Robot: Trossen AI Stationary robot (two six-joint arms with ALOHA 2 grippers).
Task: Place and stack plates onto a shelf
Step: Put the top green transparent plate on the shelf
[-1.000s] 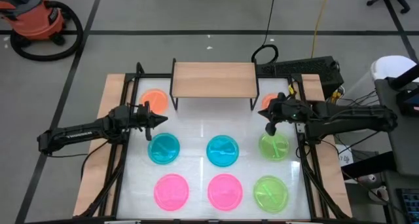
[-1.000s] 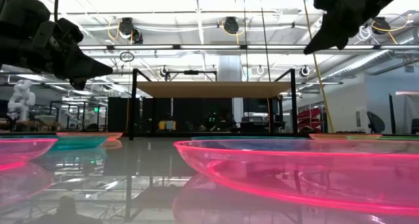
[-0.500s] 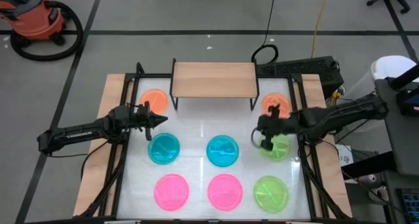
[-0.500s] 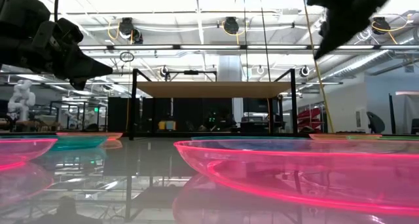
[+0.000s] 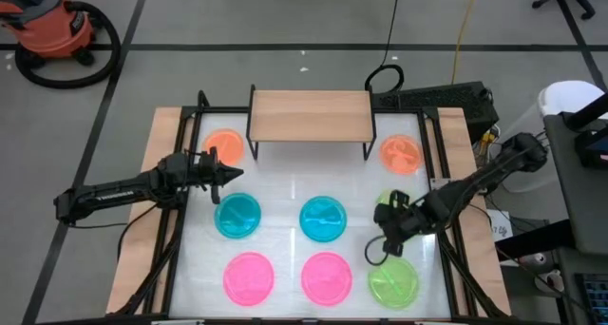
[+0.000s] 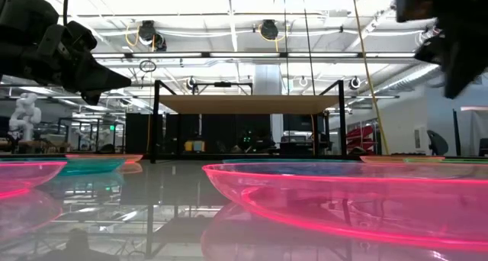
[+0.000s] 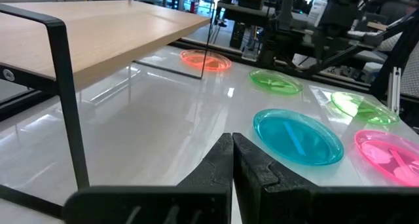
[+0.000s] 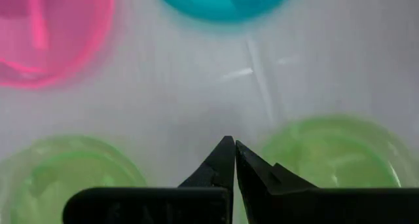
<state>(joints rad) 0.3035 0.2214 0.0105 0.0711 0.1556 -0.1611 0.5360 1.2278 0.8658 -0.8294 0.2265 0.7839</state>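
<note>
small rectangular light-wood shelf on thin black metal legs [image 5: 310, 115] stands at far centre of the white tabletop [image 5: 290, 187], board bare.

round translucent plastic plates, all flat on the tabletop, none on the shelf:
- orange plate [image 5: 225, 143] far left, just beside shelf's left legs.
- 2nd orange plate [image 5: 402, 153] far right, beside shelf's right legs.
- cyan blue plate [image 5: 237, 216] mid row, left.
- 2nd cyan blue plate [image 5: 324, 219] mid row, centre.
- lime green plate [image 5: 389, 201] mid row, right, mostly hidden under the right arm.
- pink plate [image 5: 249, 277] near row, left.
- 2nd pink plate [image 5: 326, 277] near row, centre.
- 2nd lime green plate [image 5: 394, 282] near row, right.

right gripper [image 5: 383, 242] hangs over the gap between the two lime green plates, w/ the centre cyan plate and centre pink plate to its left. jaws shut tight, tips together, nothing held. right wrist view: closed tips [image 8: 229, 150] point at bare tabletop, a lime green plate either side, cyan and pink ones farther off. can't tell if tips touch the tabletop.

left gripper [image 5: 228, 173] up above the tabletop at left, between the far-left orange plate and the left cyan plate, pointing right. jaws shut, nothing held. low view shows it well clear of the tabletop.

beyond the tabletop: orange-and-black shop vacuum [image 5: 52, 28] on the floor, far left.
</note>
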